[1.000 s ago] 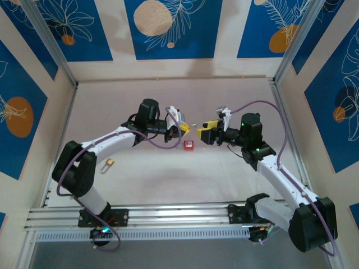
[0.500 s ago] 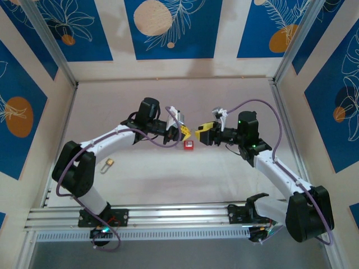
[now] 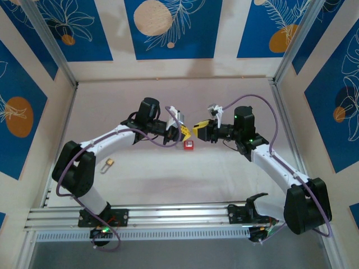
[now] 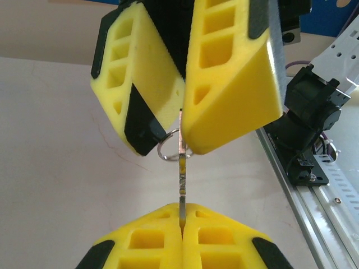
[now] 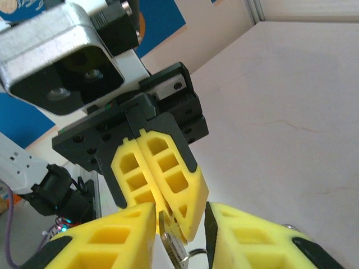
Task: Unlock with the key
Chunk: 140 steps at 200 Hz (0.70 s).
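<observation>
Seen from above, two white-and-black robot arms reach from the near edge of a pale table (image 3: 168, 179) and meet tip to tip over its middle. The left arm bends at an elbow far out to the left, and its forearm slants up and inward so that the left gripper (image 3: 183, 132) points right. The right arm mirrors it, with its elbow low on the right and the right gripper (image 3: 198, 130) pointing left. Both grippers have yellow fingers, and a purple cable (image 3: 263, 106) loops along each arm. The key (image 4: 182, 168) is held in the air between them, its long axis running left to right along the line from one gripper to the other. The left gripper is clamped tight on the blade end, fingers pressed together with the thin metal in the seam. The key's head, with a small silver ring (image 4: 166, 147) through it, points toward the right gripper. That gripper's fingers stand a little apart on either side of the head (the right wrist view shows a gap beside the metal, so it is not yet pinched). Just nearer than the meeting fingertips, a small red block (image 3: 189, 145) sits on the table; any marking on it is too small to read. Well to the left, by the left arm's elbow, lies a small brass-coloured object with a silver loop (image 3: 109, 163).
</observation>
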Each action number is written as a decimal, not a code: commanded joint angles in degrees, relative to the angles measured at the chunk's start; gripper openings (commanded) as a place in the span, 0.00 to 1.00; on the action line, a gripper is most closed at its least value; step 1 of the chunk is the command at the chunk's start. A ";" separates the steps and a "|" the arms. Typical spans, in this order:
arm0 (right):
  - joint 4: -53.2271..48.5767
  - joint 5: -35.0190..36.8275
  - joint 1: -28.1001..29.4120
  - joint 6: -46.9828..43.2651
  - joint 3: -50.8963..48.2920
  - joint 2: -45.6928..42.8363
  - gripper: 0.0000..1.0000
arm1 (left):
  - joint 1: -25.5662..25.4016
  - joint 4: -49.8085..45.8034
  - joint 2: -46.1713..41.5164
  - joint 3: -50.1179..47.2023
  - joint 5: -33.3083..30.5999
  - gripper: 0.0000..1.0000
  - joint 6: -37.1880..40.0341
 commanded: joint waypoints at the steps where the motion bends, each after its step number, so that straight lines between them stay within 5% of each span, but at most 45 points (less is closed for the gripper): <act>1: -1.45 -1.70 0.61 -1.08 1.58 0.89 0.28 | 0.75 0.17 1.04 1.64 2.40 0.00 -1.00; 140: -5.20 5.70 4.49 -1.88 2.56 -0.06 0.04 | 0.72 1.16 1.67 2.56 0.65 0.05 -2.85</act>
